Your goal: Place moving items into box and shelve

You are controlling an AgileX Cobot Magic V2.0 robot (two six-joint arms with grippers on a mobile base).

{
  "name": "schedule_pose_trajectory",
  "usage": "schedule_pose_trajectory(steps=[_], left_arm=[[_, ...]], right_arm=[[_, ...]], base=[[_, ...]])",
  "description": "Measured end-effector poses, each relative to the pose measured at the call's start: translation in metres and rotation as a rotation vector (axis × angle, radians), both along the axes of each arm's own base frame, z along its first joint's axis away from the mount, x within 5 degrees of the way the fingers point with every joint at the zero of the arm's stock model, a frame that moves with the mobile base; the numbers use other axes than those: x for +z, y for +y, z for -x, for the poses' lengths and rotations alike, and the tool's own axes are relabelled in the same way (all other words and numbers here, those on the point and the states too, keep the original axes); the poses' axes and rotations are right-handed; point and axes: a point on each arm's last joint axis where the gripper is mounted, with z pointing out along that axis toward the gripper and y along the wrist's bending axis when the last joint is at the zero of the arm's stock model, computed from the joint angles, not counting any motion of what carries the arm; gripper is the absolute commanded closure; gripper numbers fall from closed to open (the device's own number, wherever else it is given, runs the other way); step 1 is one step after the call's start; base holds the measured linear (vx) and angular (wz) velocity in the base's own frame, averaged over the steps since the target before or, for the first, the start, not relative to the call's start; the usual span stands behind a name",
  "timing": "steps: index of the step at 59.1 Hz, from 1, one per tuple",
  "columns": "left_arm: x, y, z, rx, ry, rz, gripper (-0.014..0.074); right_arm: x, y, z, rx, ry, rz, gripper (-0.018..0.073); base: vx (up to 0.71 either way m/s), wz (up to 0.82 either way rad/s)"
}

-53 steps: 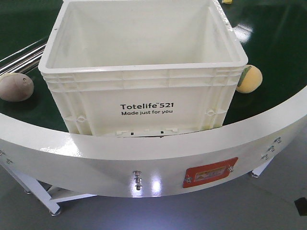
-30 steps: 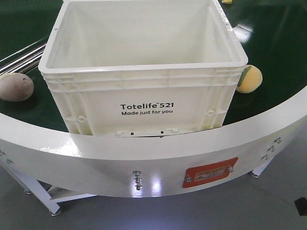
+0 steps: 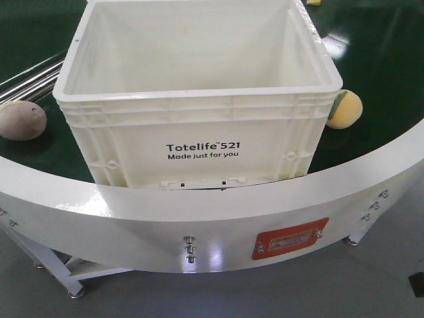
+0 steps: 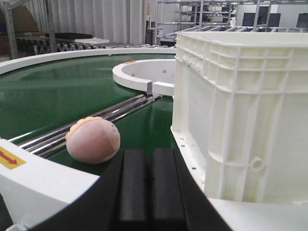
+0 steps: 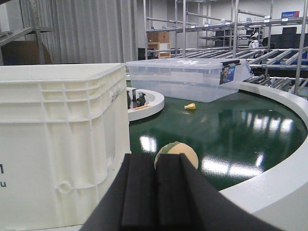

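Right now my left gripper [image 4: 149, 163] has its two black pads pressed flat together with nothing between them, and my right gripper [image 5: 155, 175] is the same, pads closed on each other and carrying nothing. Both point level, well above the height of the green surface [image 3: 384, 66], on my side of the white curved rim [image 3: 199, 218] that borders it. The box [image 3: 199, 126] stands upright and open at that near edge, its printed wall facing me and its base tucked behind the rim; I see nothing inside it from the front view. The brownish-beige piece [image 3: 22, 120] lies on the green surface off the box's left side, near the edge and clearly apart from the box wall, with the steel rails [image 3: 26, 76] running just behind it; from my left wrist it [image 4: 93, 140] sits ahead and left of the pads, the box [image 4: 240, 110] on the right. The yellow-orange piece [image 3: 346, 109], green patch turned toward the box, rests just beside the box's front right corner; I cannot tell whether it touches. From my right wrist it [image 5: 179, 150] shows just above the pads, the box [image 5: 57, 134] to the left. Farther across the surface sit a clear lidded bin [image 5: 187, 79] and a small yellow object [image 5: 190, 106].
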Motion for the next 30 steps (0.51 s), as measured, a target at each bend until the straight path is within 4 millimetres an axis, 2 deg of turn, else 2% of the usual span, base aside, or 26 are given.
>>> schedule_pose_trajectory(steps=[7, 11, 21, 30], left_arm=[[0.005, 0.000, 0.000, -0.003, -0.042, 0.000, 0.0610], [0.017, 0.000, 0.002, -0.003, -0.076, 0.000, 0.0610], [0.078, 0.000, 0.018, -0.001, -0.216, 0.003, 0.0610], [0.121, 0.001, 0.017, 0.006, -0.140, 0.004, 0.0610]], right_arm=[[0.001, 0.000, 0.000, 0.000, 0.003, -0.001, 0.0572], [0.011, 0.000, 0.002, -0.001, 0.001, -0.001, 0.0572], [0.055, -0.002, 0.013, -0.008, -0.075, 0.020, 0.0572], [0.087, -0.002, 0.012, -0.013, -0.013, 0.032, 0.0572]], base=[[0.00, 0.00], [0.00, 0.00], [0.00, 0.00], [0.00, 0.00]])
